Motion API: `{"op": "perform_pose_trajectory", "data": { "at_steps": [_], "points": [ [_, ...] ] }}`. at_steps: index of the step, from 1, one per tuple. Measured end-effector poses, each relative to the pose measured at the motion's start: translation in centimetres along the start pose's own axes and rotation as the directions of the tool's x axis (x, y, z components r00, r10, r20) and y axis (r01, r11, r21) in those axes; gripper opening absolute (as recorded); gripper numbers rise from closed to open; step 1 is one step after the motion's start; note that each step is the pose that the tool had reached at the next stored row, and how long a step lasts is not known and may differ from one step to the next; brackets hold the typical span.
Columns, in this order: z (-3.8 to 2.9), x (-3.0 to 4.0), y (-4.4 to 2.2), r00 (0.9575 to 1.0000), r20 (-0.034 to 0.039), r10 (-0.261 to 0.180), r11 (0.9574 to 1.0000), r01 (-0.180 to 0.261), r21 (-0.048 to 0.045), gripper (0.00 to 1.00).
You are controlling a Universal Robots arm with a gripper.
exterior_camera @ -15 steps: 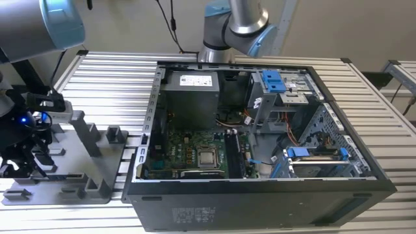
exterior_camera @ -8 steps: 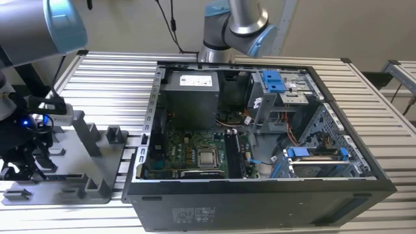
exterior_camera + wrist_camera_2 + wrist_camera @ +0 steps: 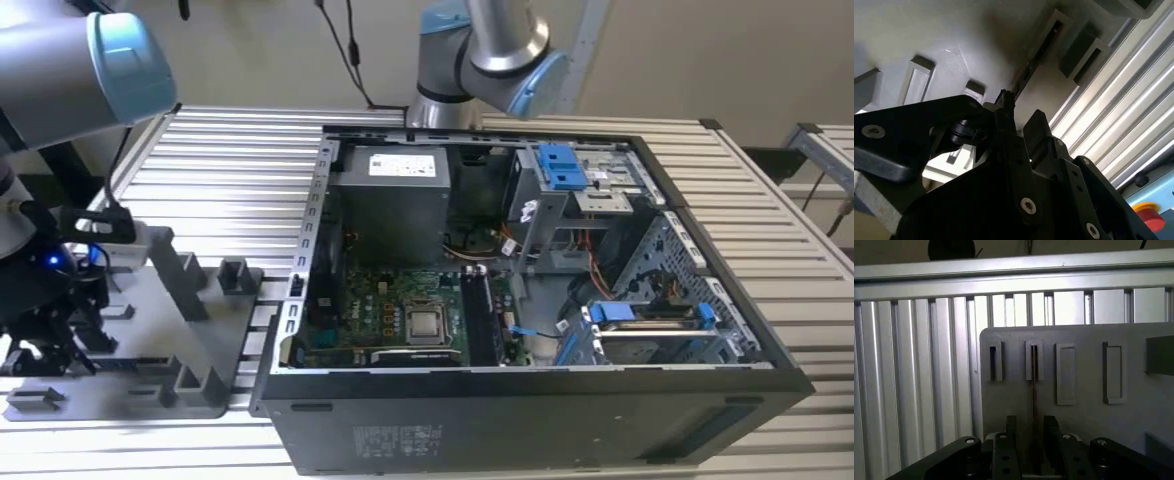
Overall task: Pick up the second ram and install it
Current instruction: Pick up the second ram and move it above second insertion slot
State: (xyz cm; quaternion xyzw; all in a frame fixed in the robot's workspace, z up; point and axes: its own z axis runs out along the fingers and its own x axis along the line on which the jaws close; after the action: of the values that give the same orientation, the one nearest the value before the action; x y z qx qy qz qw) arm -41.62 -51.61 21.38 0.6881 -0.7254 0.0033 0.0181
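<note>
Closest to both wrist cameras sit the black links and screws of my claw (image 3: 1030,421), and they cover the near end of the second ram (image 3: 1034,390), so I cannot see how far it runs beneath me. What I can see of it is a thin dark strip standing on edge, its far end lodged in one of the raised slots of the grey tray (image 3: 1004,410). My fingers (image 3: 1011,427) are spread, one on each side of the strip, with a sliver of tray showing between each finger and the strip; nothing is gripped. In the second wrist view the second ram (image 3: 1028,69) is dim and hard to follow against the shadowed tray, and a red and yellow object (image 3: 1150,216) is cut off at the corner. Other slotted blocks (image 3: 1065,374) stand in a row beside the ram's slot, all on the tray, which lies on the ribbed aluminium table (image 3: 914,370). At the exterior view's left the tray (image 3: 147,330) sits just beside the open computer case (image 3: 534,425) with its green motherboard (image 3: 387,310). My grey arm (image 3: 74,70) crosses close to that camera, blocks part of the tray, and points my dark wrist down over it.
</note>
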Motion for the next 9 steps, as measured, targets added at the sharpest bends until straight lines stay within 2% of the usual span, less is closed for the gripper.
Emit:
{"op": "perform_pose_trajectory", "data": {
  "at_steps": [4,9],
  "points": [
    [0.67,-0.06,0.17,1.0,0.0003,-0.005,1.0,0.005,0.0082,0.36],
    [1.39,-0.32,0.73,0.9999,0.0009,-0.011,0.9996,0.011,0.0256,0.36]
  ]
}}
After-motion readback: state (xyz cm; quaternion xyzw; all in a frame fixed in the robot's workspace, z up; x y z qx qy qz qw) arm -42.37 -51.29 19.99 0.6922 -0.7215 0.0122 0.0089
